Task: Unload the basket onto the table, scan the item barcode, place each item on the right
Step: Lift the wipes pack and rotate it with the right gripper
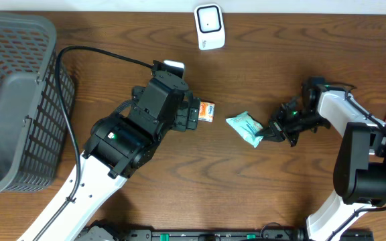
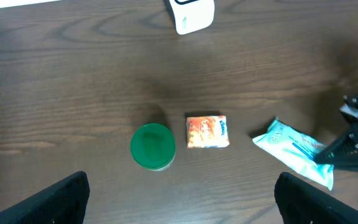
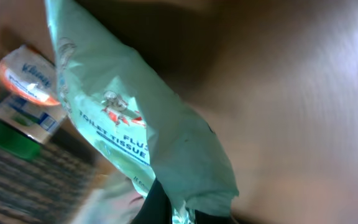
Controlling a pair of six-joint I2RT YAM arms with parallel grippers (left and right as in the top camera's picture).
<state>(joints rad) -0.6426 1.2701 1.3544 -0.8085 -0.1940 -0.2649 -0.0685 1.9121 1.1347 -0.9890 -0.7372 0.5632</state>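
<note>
Pinching the pale green tissue pack (image 1: 244, 127) at its right-hand end with the right fingers (image 1: 275, 129), shut down tight on the wrapper. Holding the left fingers (image 2: 55, 199) spread wide, gripping nothing, above a green round lid (image 2: 153, 146) and an orange tissue packet (image 2: 207, 132). Locating the tissue pack near mid-tabletop (image 1: 260, 194), well apart from the white scanner (image 1: 210, 27) at the far edge (lifted or resting: not possible to tell). Noting a grey basket (image 1: 12, 100) at the left edge.

Soft, even light overhead — right wrist view dimmer, blurred, table (image 3: 328, 93) glare.
</note>
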